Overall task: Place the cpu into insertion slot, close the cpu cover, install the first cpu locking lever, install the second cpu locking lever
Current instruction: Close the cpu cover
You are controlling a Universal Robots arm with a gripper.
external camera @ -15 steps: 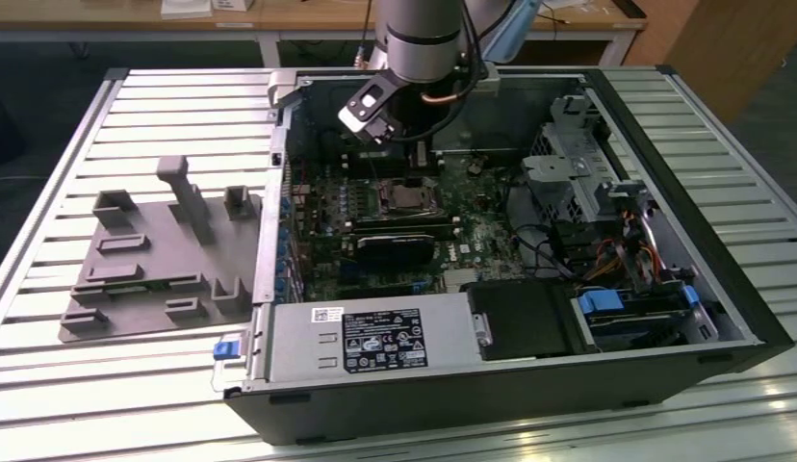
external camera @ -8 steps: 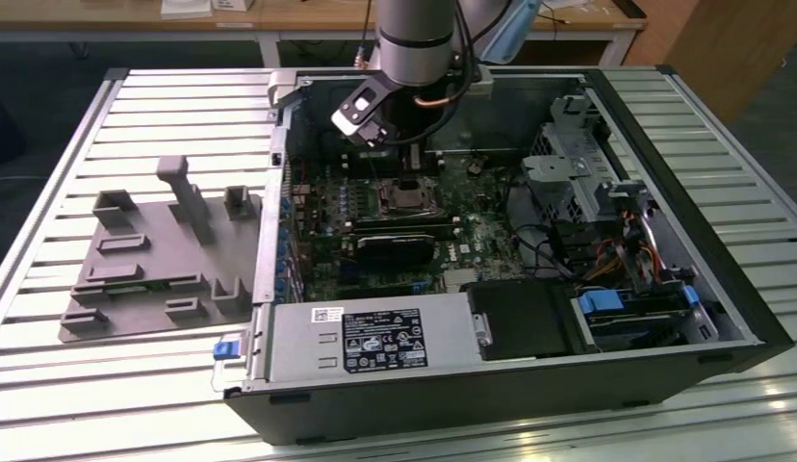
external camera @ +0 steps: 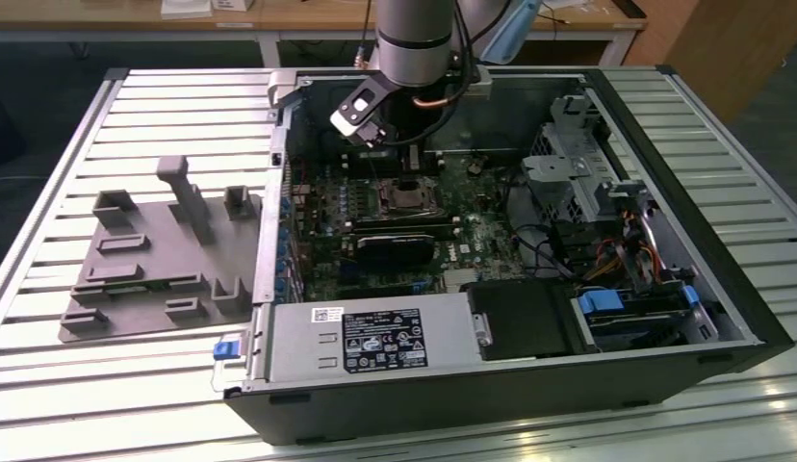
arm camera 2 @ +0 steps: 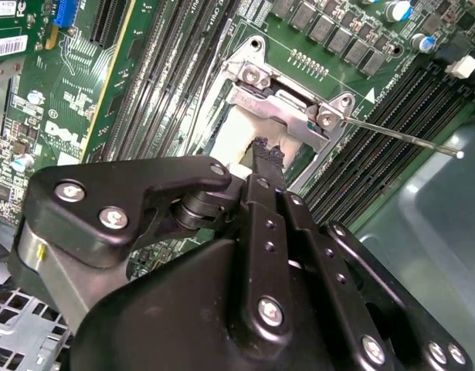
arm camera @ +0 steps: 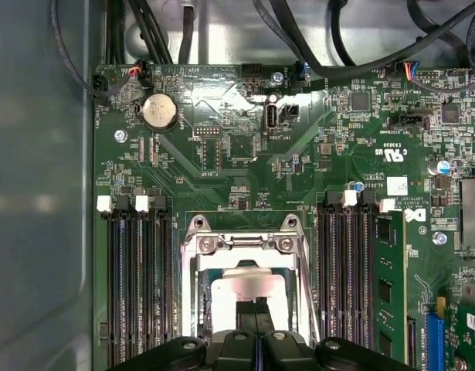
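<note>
We see the cpu [arm camera: 249, 287] as a flat square with a pale silvery-grey face, lying in the insertion slot [external camera: 405, 196] on the green circuit board [arm camera: 237, 147] inside the open computer case [external camera: 501, 409]. The cpu cover [arm camera: 245, 246], a thin silver frame, lies around that face, and its square window leaves the chip's middle bare; we cannot tell whether it is pressed fully flat. The gripper [arm camera 2: 262, 148] hangs right over the window with its two black fingers pressed together and nothing between them, the tips at or just above the pale face. In the second wrist view a thin metal lever [arm camera 2: 399, 137] juts from the socket's corner out over the black memory slots [arm camera 2: 391, 93]. The board bears white printed lettering and a small white sticker [arm camera: 397, 185]; the grey power supply [external camera: 295, 337] carries a black label [external camera: 386, 345] with white print
</note>
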